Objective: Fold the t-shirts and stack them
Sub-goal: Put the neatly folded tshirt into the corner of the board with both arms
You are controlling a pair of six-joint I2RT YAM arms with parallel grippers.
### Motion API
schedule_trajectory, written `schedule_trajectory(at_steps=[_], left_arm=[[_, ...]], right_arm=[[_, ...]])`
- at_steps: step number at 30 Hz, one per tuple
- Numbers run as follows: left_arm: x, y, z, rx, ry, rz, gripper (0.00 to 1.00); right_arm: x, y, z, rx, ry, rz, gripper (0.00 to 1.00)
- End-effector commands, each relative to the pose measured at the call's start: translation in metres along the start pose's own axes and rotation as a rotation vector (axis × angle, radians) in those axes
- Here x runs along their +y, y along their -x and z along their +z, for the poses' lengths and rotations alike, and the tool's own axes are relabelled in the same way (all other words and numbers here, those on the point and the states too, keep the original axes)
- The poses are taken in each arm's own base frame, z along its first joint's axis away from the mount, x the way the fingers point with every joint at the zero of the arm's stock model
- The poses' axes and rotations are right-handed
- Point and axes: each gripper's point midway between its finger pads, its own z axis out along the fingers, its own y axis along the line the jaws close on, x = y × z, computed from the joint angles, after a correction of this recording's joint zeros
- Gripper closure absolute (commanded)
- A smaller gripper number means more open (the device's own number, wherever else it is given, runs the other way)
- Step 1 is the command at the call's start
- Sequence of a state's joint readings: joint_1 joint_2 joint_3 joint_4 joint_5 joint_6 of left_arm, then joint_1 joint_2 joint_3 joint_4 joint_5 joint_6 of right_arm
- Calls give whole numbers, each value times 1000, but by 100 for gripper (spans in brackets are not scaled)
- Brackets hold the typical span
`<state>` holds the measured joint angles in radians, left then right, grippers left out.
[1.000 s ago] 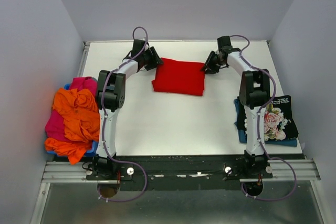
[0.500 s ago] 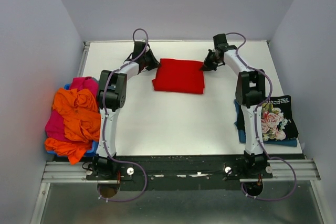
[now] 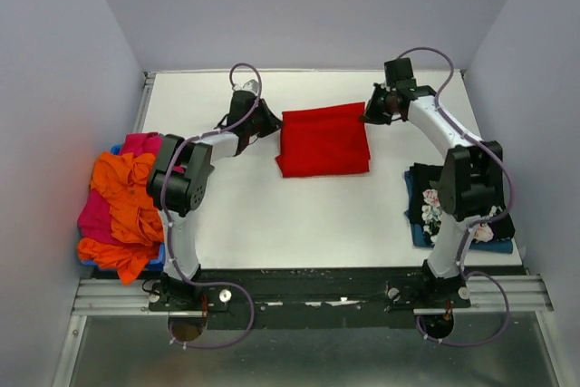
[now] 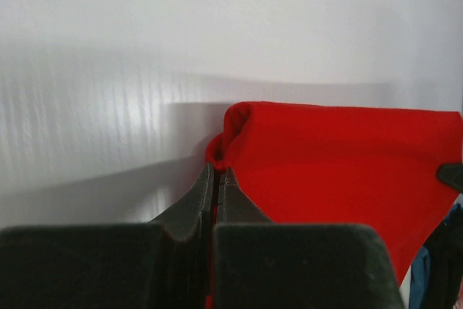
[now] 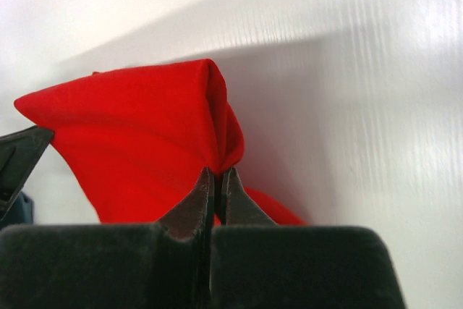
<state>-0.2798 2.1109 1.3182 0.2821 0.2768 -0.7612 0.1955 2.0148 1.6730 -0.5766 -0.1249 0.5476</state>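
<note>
The folded red t-shirt point(image 3: 323, 140) was being lifted off the white bench point(image 3: 299, 215). The left claw point(image 3: 269, 121) was closed, pinching its far-left corner, and the right claw point(image 3: 370, 115) likewise pinched its far-right corner. Crumpled orange and pink t-shirts point(image 3: 127, 201) lay well to its left. A floral black t-shirt point(image 3: 426, 208) lay to its near right.

The white flat surface point(image 3: 299, 215) has a folded bright red cloth t-shirt point(image 3: 323, 140) being lifted off its far middle. At its left edge, a crumpled orange t-shirt point(image 3: 136, 192) lies over a magenta-pink t-shirt point(image 3: 143, 144). At its right edge, a black floral-print t-shirt point(image 3: 424, 195) lies atop a teal-blue cloth point(image 3: 419, 235).
</note>
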Motion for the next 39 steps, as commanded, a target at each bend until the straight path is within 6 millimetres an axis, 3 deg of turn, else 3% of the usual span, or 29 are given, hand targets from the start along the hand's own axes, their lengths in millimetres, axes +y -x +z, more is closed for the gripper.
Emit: schedule_trajectory(at_steps=[1, 6, 9, 15, 19, 24, 29, 32, 37, 39], left_arm=[[-90, 20, -54, -171, -165, 96, 100], [-140, -17, -101, -190, -240, 124, 100], [-170, -43, -130, -196, -273, 133, 100], [-237, -92, -183, -220, -374, 144, 100], [-276, -125, -200, -216, -446, 150, 100], [-313, -180, -199, -137, -490, 142, 100], [-339, -232, -184, -57, -552, 147, 100], [-352, -254, -182, -35, -585, 152, 100], [-375, -277, -180, -8, -631, 116, 100], [-379, -289, -169, 4, -625, 107, 100]], right_arm=[[-10, 0, -51, -109, -12, -43, 99], [-33, -31, -111, -167, -48, -47, 99], [-59, -42, -153, -219, -143, -17, 99], [-117, -43, -242, -374, -345, 111, 99], [-167, -51, -284, -438, -536, 206, 99], [-217, -63, -337, -528, -807, 296, 99], [-254, -72, -363, -586, -994, 411, 99], [-265, -71, -357, -564, -1005, 440, 99], [-287, -66, -364, -540, -1112, 485, 99], [-295, -63, -355, -509, -1123, 489, 99]])
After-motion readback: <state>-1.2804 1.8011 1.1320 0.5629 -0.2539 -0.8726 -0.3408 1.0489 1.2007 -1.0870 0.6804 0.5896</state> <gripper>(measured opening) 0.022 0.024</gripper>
